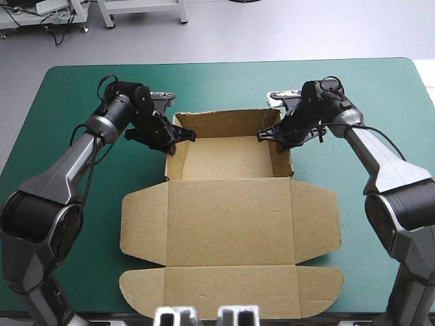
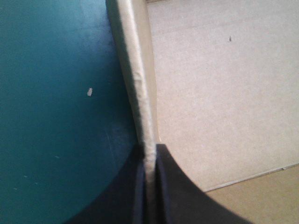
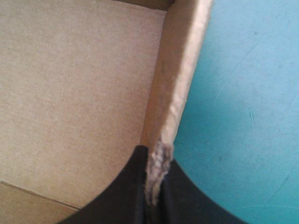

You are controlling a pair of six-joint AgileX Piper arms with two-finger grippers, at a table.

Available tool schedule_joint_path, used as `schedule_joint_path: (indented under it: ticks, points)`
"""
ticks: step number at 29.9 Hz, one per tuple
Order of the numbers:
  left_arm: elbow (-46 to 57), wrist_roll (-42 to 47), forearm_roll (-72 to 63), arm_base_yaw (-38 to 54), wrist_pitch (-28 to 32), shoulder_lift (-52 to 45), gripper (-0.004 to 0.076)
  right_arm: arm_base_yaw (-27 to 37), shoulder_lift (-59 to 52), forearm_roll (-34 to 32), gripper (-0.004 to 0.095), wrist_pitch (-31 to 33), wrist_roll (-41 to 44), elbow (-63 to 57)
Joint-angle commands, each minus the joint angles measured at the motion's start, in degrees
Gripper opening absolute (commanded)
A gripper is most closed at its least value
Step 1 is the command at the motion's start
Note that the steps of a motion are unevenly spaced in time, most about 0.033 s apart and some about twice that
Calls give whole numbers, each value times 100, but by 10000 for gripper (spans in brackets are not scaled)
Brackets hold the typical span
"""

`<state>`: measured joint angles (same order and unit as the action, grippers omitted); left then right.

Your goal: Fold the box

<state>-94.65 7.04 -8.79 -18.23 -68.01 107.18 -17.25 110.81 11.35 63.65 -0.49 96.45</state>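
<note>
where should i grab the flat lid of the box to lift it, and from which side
Probably its rounded side flaps, approached low from the outer sides. The lid lies flat on the teal-green cover, so only its free edges offer a pinch; the far edge joins the tray.

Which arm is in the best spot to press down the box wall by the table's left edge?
Left. The left gripper is shut on that wall of the box; the right gripper pinches the opposite wall, across the tray.
</note>
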Motion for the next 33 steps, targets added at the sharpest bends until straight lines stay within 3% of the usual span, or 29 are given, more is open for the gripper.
schedule_joint_path:
  ticks: [1, 7, 9, 15, 20, 25, 33]
  points:
    - [-72, -33, 167, 10, 46, -67, -4, -18, 21, -24, 68, -557, -429, 58]
    - [-227, -156, 5, 10, -126, -68, 10, -18, 21, -35, 365, -428, -646, 69]
    - [-291, -305, -103, 13, -230, -68, 15, -18, 21, -35, 416, -417, -646, 99]
    - [-363, -345, -154, 13, -613, -54, 109, -18, 11, -138, 446, -129, -646, 563]
    - [-363, -525, -629, 13, -613, 39, 299, -18, 11, -317, 463, 224, -635, 1056]
    - [-363, -562, -728, 13, -598, 100, 513, -18, 11, -906, 498, 473, -593, 1387]
    - [-692, -562, -280, 13, -618, 100, 534, -18, 11, -1066, 500, 464, -593, 1719]
